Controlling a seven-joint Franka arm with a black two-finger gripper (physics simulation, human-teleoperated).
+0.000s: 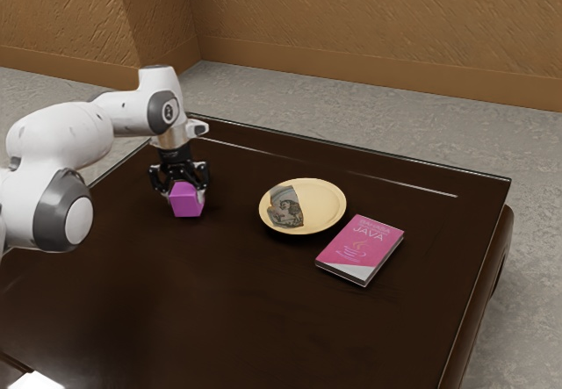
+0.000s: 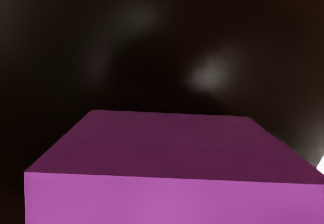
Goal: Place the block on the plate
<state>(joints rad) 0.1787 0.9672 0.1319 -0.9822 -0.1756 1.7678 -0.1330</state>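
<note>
My gripper point(image 1: 180, 189) points down over the table, toward the exterior view's left, with its fingers against two sides of the purple block point(image 1: 186, 201). In the wrist view the block point(image 2: 172, 148) lies large and close beneath the hand. Whether its underside touches the table cannot be told. The plate point(image 1: 327, 206), round and pale yellow with a grey patterned patch, rests apart from the block, toward the exterior view's right.
A pink JAVA book point(image 1: 362, 247) lies beside the plate, farther to the exterior view's right. The dark tabletop point(image 1: 228, 310) has a raised rim along its far edge, behind the gripper and plate.
</note>
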